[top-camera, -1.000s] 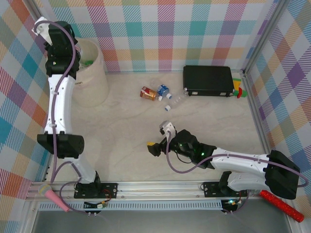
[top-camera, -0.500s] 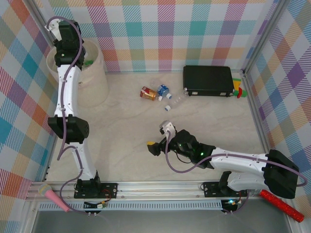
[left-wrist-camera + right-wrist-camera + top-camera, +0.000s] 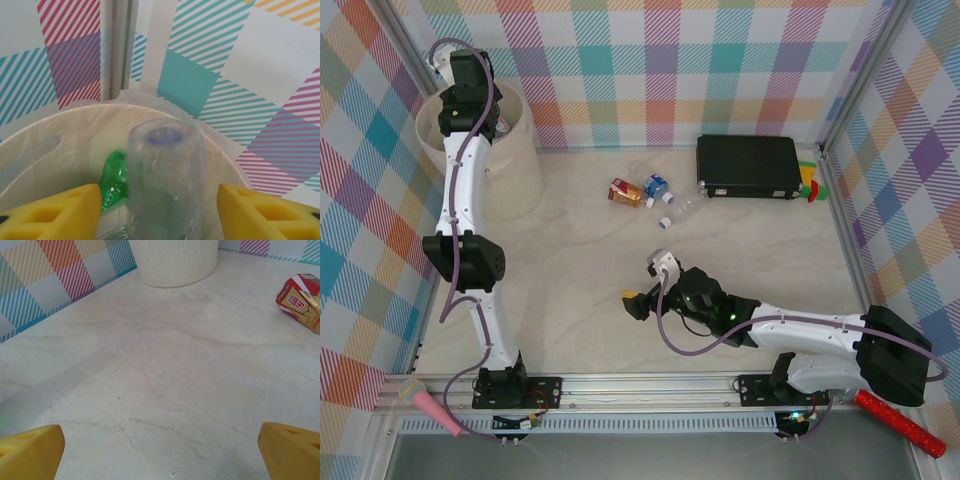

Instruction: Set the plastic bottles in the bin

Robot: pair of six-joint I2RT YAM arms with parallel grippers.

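- Left gripper (image 3: 160, 212) is hovering over the bin (image 3: 55, 120) with its jaws parted. A clear bottle (image 3: 165, 170) is sitting between them, with a gap showing on each side.
- 1 green bottle (image 3: 114, 175) is lying inside the bin, just left of the clear one.
- Right gripper (image 3: 160, 452) is hanging low over the table (image 3: 165, 375) — spread wide, grasping nothing.
- 2 more — a brown-orange carton (image 3: 625, 192) and a blue-labelled bottle (image 3: 656, 186) — are lying mid-table, well apart from the bin.
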